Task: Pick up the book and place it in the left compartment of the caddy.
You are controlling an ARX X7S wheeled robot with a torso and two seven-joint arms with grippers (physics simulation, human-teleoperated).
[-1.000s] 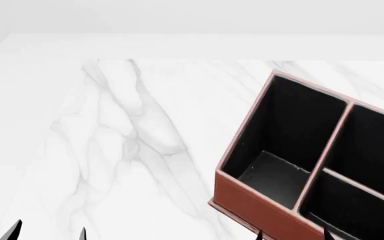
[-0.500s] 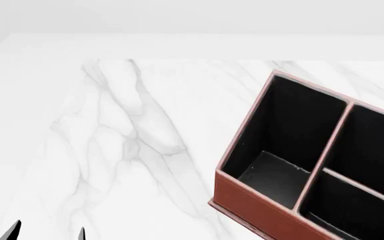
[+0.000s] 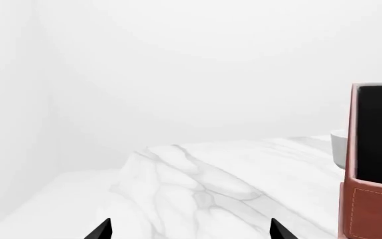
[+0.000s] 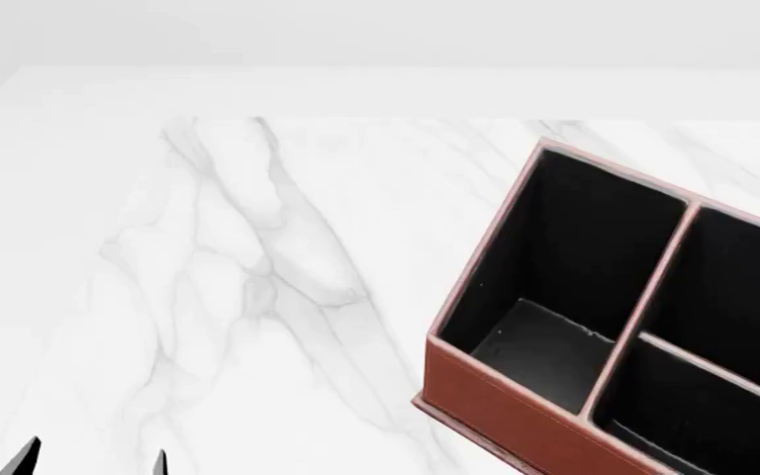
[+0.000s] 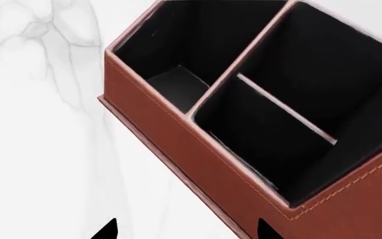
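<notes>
- Book: not visible in any view. Possibly the flat dark slab on the floor of the left compartment (image 4: 545, 346) is it, but it reads as black lining; can't tell.
- Left compartment: long undivided slot on the caddy's (image 4: 513, 401) left side, pink rim, black inside. The right wrist view shows it next to the two shorter slots.
- Caddy sits on the marble table (image 4: 248, 277), angled, at the right of the head view and cut off by the frame edge.
- Left claw (image 4: 90, 460): only two fingertips show, at the bottom of the head view. They stand spread apart over bare table with nothing between them.
- Right claw (image 5: 185, 230): tips spread wide, empty, hovering just in front of the caddy's near wall.
- White bowl-like rim (image 3: 337, 148) sits behind the caddy in the left wrist view.
- Step, my read: search/approach, no grasp yet.
- Next: locate the book first, by panning the head or an arm camera, before committing either claw.
</notes>
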